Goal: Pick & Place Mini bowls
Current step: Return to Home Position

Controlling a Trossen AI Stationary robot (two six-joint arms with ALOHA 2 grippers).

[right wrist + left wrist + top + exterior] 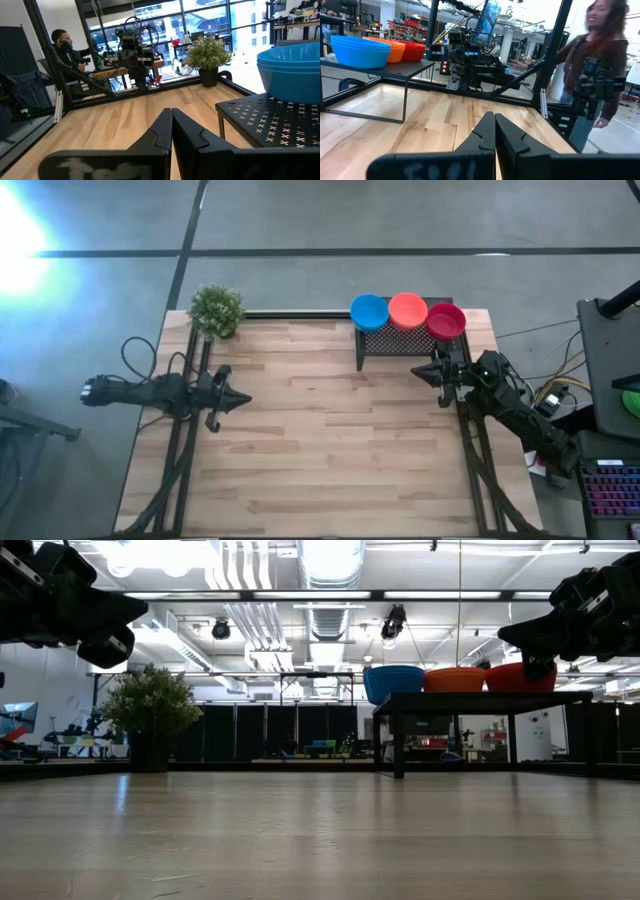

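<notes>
Three stacks of mini bowls stand in a row on a small black perforated stand (400,340) at the table's far edge: blue (369,311), orange (408,309), red (446,321). The low view shows them as blue (407,682), orange (455,678), red (515,677). My left gripper (245,398) hovers shut at the table's left side, pointing right; its fingers (494,131) meet. My right gripper (416,369) hovers shut just near of the stand's right end, pointing left; its fingers (172,127) meet too. Neither holds anything.
A small green potted plant (216,310) stands at the table's far left corner. A person (600,65) stands beyond the table's right side and another (67,47) sits beyond its left side. Bare wooden tabletop (320,440) lies between the arms.
</notes>
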